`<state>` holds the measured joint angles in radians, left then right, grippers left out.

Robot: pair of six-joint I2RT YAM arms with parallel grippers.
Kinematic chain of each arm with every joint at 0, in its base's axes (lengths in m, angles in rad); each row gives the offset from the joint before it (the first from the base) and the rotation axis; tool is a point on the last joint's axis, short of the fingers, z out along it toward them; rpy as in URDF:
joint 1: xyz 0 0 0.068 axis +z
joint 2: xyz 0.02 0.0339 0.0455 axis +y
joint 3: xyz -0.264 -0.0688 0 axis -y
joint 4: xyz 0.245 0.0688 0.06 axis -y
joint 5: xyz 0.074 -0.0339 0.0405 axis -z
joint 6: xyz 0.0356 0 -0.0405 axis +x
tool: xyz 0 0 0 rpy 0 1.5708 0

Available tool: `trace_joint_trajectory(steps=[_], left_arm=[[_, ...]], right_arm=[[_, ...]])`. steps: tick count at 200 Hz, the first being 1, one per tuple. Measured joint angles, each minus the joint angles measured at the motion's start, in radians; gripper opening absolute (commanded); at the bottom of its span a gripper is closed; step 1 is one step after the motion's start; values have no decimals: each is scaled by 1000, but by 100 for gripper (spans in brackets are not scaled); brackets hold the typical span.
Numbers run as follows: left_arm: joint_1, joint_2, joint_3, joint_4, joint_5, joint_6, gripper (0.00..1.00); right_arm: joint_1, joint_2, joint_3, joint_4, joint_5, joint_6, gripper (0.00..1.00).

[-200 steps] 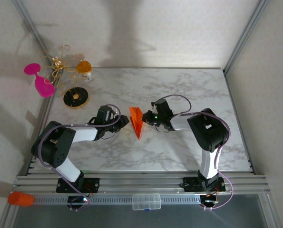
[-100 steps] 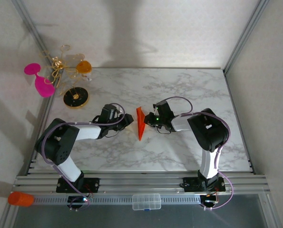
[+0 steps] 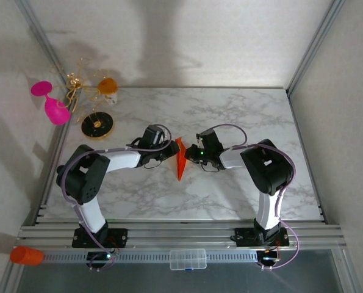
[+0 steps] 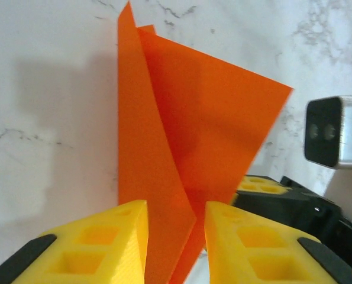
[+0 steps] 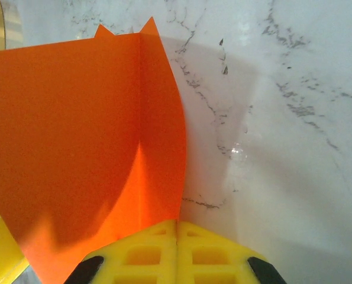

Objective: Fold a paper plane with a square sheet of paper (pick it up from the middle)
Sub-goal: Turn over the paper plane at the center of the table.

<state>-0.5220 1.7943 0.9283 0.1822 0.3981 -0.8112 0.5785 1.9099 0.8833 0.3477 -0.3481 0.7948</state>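
Note:
The square sheet of paper [image 3: 180, 160] is bright orange and folded into a narrow pointed dart, the paper plane shape, standing on edge at mid-table. My right gripper [image 3: 190, 152] is shut on its centre crease from the right; in the right wrist view the yellow fingertips [image 5: 177, 223] meet on the fold of the paper [image 5: 75, 130]. My left gripper [image 3: 171, 150] is at the paper's left side. In the left wrist view its jaws [image 4: 176, 207] stand apart, with a flap of the paper [image 4: 211, 118] between them and not squeezed.
At the back left corner are a pink goblet [image 3: 54, 107], a gold wire stand [image 3: 77, 82], an orange-and-white cup [image 3: 108, 86] and a black-and-gold disc [image 3: 97, 125]. An orange cylinder [image 3: 26, 255] and a clear box [image 3: 188, 259] sit on the front rail. The marble table [image 3: 248, 116] is bare to the right.
My left gripper has travelled right until its jaws straddle the paper. The paper has tipped up from a wider spread shape to a thin upright one. The right gripper has hardly moved.

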Motion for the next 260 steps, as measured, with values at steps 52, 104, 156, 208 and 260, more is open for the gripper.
trace_joint_trajectory(steps=[52,104,156,208,260], left_arm=[[-26,48,75,-102,-35,55,34],[-33,68,114,-188,-116,89,20],[-33,68,116,-209,-153,78,8],[-17,30,58,-176,-157,35,0],[7,-47,-42,-106,-158,-28,0]], right_arm=[[0,0,0,0,0,0,0],[0,0,0,-3,3,-8,0],[0,0,4,-12,5,-8,0],[0,0,7,-18,5,-8,0],[0,-2,7,-19,4,-6,0]])
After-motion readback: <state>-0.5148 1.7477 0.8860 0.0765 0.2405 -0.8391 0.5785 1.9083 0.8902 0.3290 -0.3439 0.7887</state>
